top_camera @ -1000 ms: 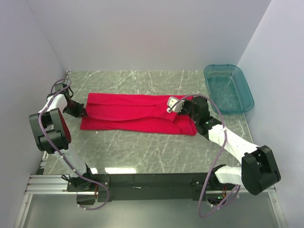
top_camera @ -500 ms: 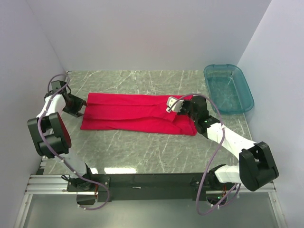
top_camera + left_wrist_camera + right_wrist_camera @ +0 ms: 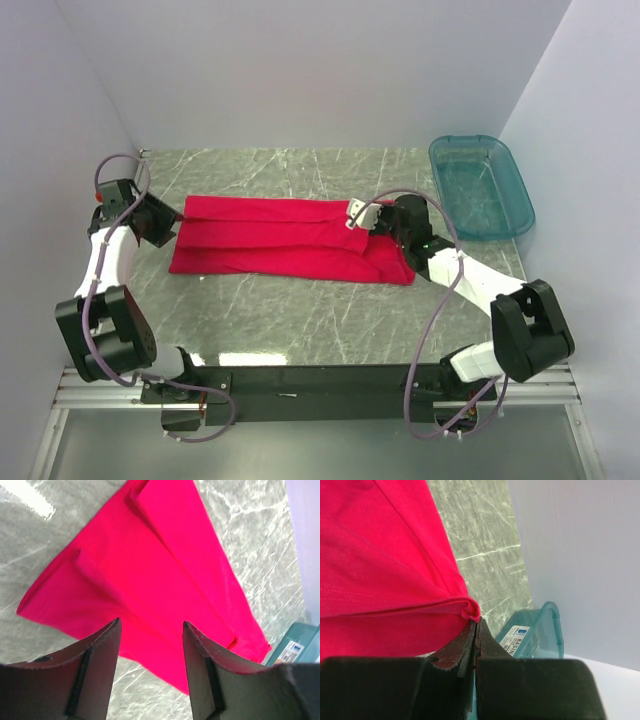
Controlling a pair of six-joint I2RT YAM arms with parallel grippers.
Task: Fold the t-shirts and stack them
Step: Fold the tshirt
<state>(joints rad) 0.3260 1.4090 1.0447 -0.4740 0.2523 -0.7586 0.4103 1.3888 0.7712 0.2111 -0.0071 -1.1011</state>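
Since a second ago, my left gripper has let go of the cloth and risen straight up, and the right arm's elbow has swung in towards the far side. The bright red cotton t-shirt lies folded into a long band running left to right across the middle of the grey marble-patterned table, flat along most of its length. Its left end rests just beside the left gripper, whose fingers stand apart with nothing between them; in the left wrist view I see the t-shirt spread out beyond the parted fingertips. At the right end, my right gripper is clamped tight on a folded edge of the cloth, which puckers at the closed tips. The teal see-through plastic tub sits at the far right corner, apart from the t-shirt.
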